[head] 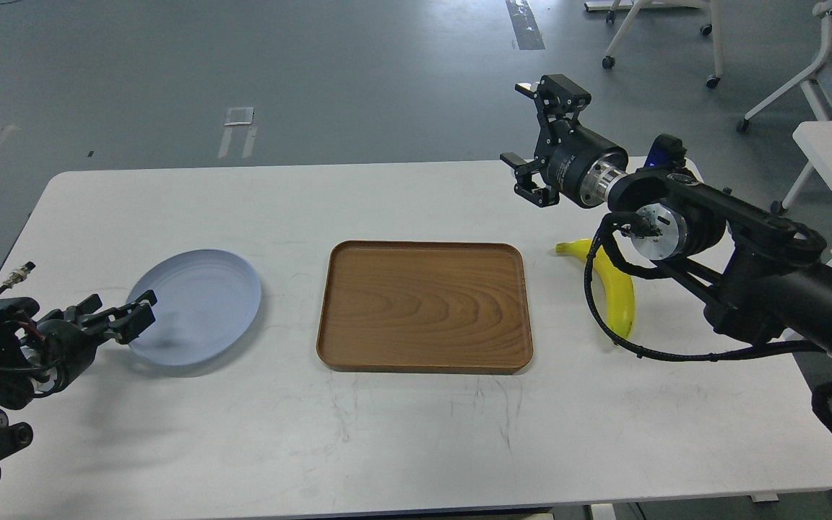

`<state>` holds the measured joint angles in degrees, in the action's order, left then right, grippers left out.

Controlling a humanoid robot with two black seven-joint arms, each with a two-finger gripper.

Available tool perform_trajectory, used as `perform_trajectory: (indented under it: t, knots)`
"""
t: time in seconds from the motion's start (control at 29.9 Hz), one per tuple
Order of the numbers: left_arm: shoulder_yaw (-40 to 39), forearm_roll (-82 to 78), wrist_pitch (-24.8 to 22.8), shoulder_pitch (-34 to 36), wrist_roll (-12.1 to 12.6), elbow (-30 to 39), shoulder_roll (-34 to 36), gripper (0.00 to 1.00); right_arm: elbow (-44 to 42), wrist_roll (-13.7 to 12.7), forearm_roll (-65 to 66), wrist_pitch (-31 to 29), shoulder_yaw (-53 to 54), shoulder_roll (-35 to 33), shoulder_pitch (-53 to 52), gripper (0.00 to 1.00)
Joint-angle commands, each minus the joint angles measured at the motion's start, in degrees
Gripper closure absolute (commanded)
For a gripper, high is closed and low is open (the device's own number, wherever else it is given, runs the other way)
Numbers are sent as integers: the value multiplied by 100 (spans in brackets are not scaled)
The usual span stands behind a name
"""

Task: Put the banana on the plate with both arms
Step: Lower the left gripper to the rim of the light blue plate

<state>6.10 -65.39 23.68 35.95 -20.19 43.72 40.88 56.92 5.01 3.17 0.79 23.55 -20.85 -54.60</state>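
Beside the tray's [424,306] 3 o'clock edge, the banana [618,290] is lying on the bench [416,433], under the right arm. Right end effector [540,141] is hanging spread; left end effector [121,315] is gaping, empty, at the plate's [203,303] 9 o'clock rim.

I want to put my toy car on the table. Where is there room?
The bare white table in front of the wooden tray is the widest free patch. The strip behind the tray is free too. It is crowded by the plate and the banana, where the arms are.
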Motion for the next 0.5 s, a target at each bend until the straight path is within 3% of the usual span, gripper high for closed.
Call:
perform_trajectory:
  t: [0.0,0.1,0.3,0.33,0.43,0.47]
  knots:
    - [23,0,-21,-18,-265,-583,-255,3,3,0,0,0,9,-7,2,0]
    - [23,0,-56,-27,-503,-637,-265,4,-6,8,0,0,0,-16,2,0]
    - [14,9,-100,-88,-565,-628,-265,10,-6,0,0,0,0,-7,11,0]
    - [14,9,-109,-88,-565,-620,-265,14,-6,8,0,0,0,-7,11,0]
    - [14,17,-179,-88,-565,-602,-273,43,-6,0,0,9,0,-16,11,0]
    - [14,26,-197,-79,-565,-602,-273,46,-6,0,0,9,0,-16,20,0]
